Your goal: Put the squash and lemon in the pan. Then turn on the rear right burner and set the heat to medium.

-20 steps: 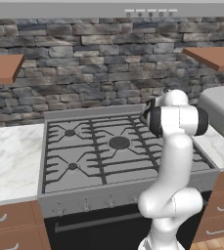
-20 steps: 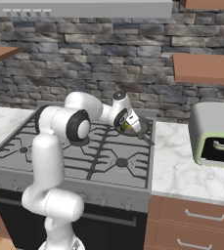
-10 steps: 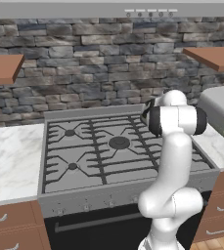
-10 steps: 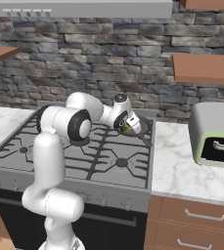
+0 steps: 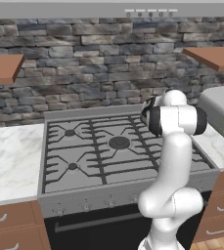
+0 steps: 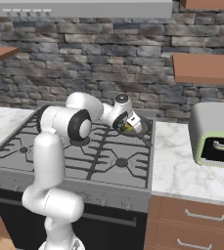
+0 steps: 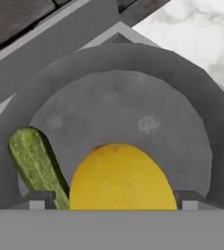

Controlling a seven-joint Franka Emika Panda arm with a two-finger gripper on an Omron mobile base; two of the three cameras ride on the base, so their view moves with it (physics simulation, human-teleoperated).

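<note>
The lemon point(image 7: 122, 177) lies loose between wide-open fingers in the pan point(image 7: 133, 63), with the squash point(image 7: 35, 163) lying inside at 8 o'clock.

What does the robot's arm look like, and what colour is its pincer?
The arm is made of smooth, rounded white tubes, joined by big white round joints ringed in black. No cables show on it. The pincer has a white body, and its two small finger tips look grey.
</note>
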